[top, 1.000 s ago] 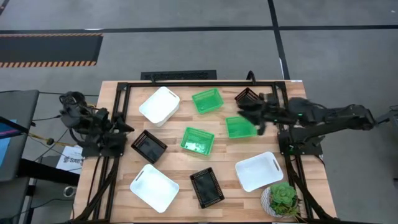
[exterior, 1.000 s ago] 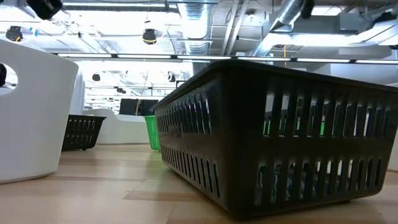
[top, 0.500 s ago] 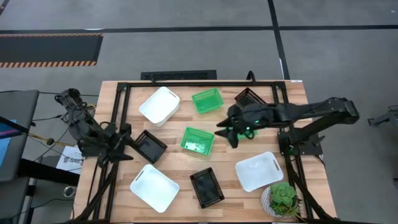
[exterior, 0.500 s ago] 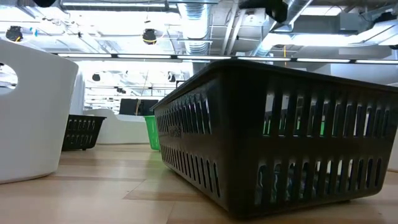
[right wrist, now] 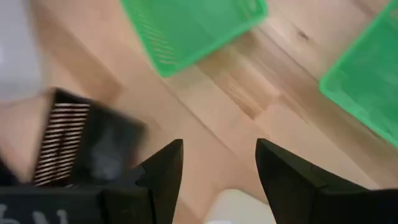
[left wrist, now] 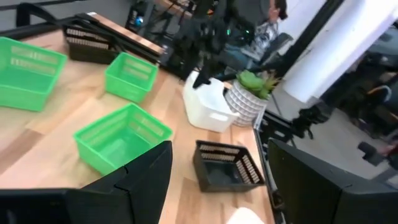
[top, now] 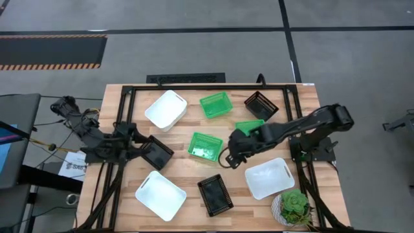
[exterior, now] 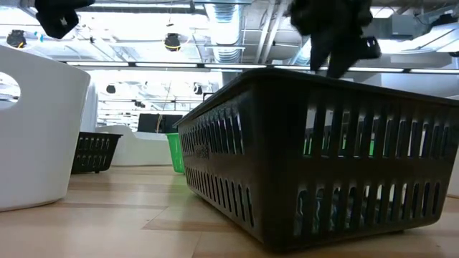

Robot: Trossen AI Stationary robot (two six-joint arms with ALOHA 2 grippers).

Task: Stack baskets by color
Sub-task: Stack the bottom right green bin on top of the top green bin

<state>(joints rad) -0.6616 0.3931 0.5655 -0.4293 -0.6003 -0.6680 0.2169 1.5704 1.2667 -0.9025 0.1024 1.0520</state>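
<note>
Even, diffuse overhead light in the high view; the pale wooden slatted table top (top: 187, 169) reads bright, shadows beneath things short and soft. Low view is strongly backlit: the ceiling strip lights (exterior: 215, 68) blow out to white, and the near black slotted plastic basket (exterior: 315, 158) goes almost to silhouette, soft at close range. Left wrist view is mildly blurred throughout, the room behind washed out. Right wrist view shows heavy motion smear: the bright green mesh plastic basket (right wrist: 193, 25) and a dark slotted basket (right wrist: 87, 146) have streaked edges.
</note>
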